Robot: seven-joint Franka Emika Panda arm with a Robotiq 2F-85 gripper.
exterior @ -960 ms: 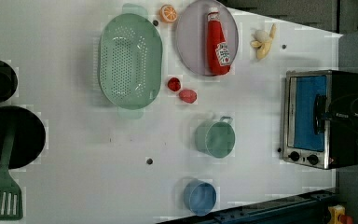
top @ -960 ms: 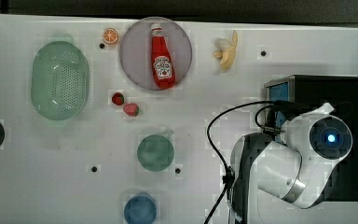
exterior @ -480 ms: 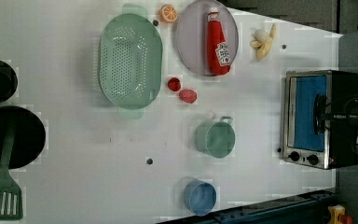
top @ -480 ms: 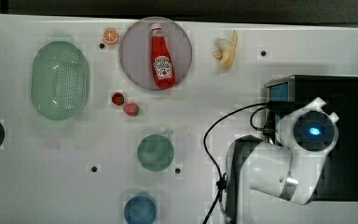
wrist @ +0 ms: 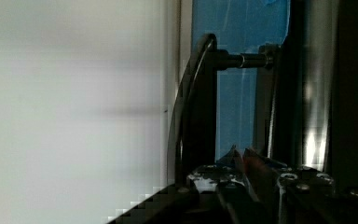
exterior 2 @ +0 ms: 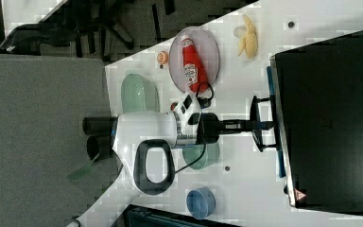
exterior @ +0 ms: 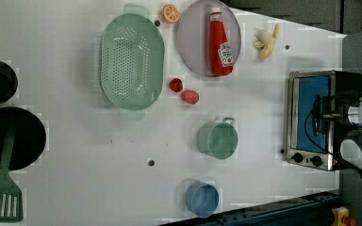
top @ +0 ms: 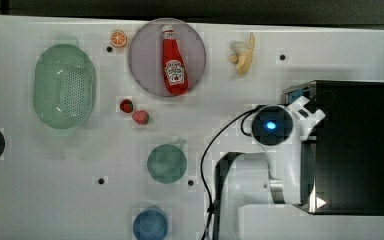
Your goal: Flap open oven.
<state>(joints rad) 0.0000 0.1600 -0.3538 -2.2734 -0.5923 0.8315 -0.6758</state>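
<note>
Clamping the oven's point(exterior 2: 326, 118) dark bar handle point(exterior 2: 254, 124), the fingers point(exterior 2: 263, 125) meet blue-tinted glass.

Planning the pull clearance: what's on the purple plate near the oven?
Just a ketchup bottle lying flat on the plate. Whatever the bottle covers can't be seen. The oven door looks slightly open.

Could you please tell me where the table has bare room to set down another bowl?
In the left view, the widest bare patch lies between the green colander, the black pan and the blue cup. Another lies between the green mug and the oven. It is crowded around the plate, orange half and strawberries.
</note>
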